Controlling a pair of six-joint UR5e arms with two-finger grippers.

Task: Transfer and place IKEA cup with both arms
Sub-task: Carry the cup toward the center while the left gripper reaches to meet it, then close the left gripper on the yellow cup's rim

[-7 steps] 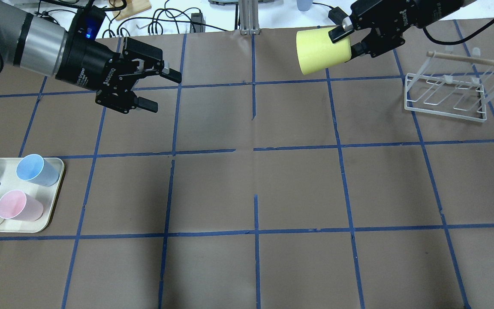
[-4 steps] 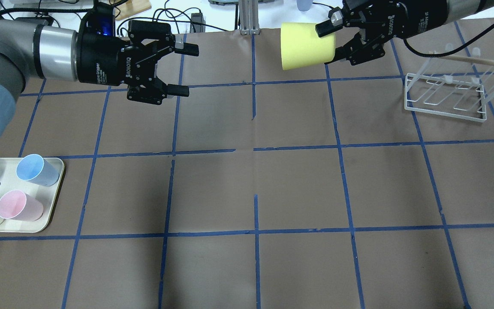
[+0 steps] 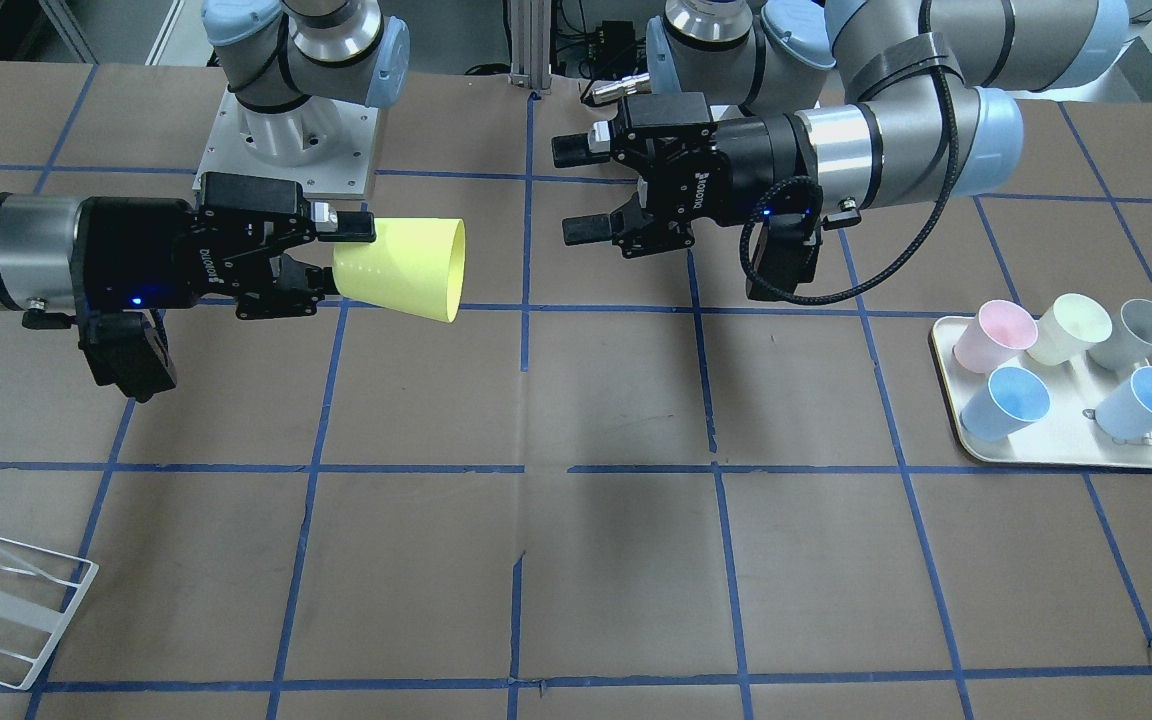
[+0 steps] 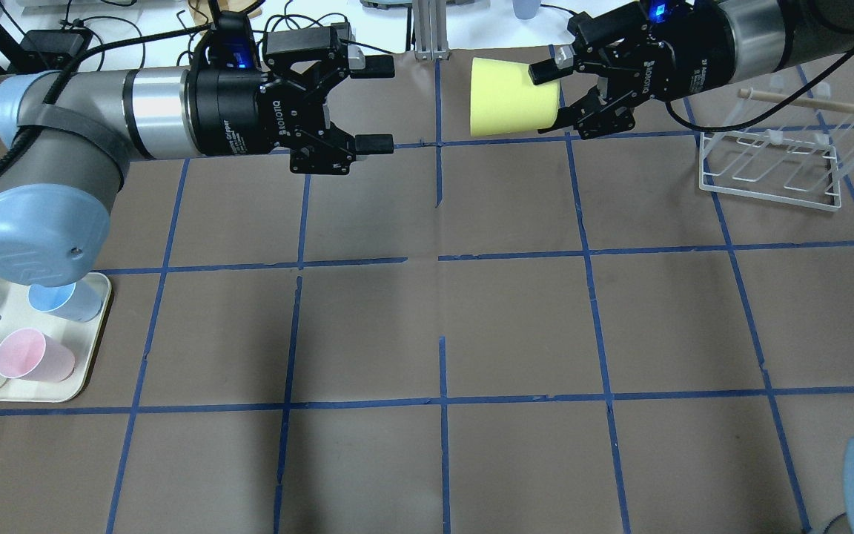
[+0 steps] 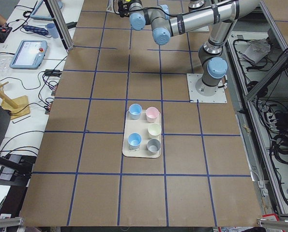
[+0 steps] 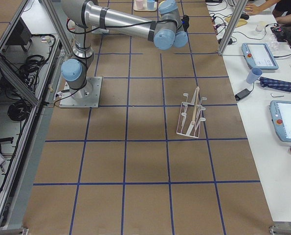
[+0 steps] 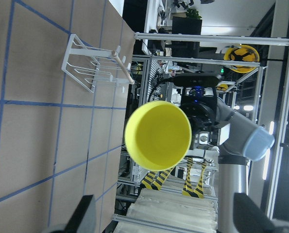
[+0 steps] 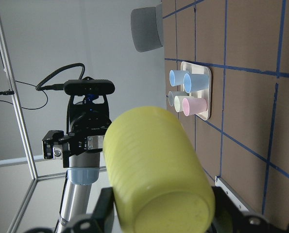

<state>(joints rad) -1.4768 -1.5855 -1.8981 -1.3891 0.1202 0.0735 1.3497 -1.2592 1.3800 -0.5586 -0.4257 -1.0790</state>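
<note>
The lime-yellow IKEA cup [image 4: 510,98] hangs level in the air over the table's far side, its mouth toward my left arm. My right gripper [image 4: 550,100] is shut on its base end. In the front view the cup [image 3: 404,268] and the right gripper [image 3: 340,260] are at the left. My left gripper [image 4: 384,104] is open and empty, level with the cup, a short gap from its rim; it also shows in the front view [image 3: 576,190]. The left wrist view looks straight into the cup's mouth [image 7: 158,135]. The right wrist view shows the cup's base [image 8: 156,167].
A cream tray [image 4: 95,326] at the near left holds pink [image 4: 30,356], blue and pale cups; it shows in the front view [image 3: 1066,455] too. A white wire rack [image 4: 768,159] with a wooden rod stands at the far right. Cables lie beyond the far edge.
My left arm has swung right and toward the far edge, its open gripper now level and facing the cup. My right gripper has carried the cup left, so the gap has shrunk.
</note>
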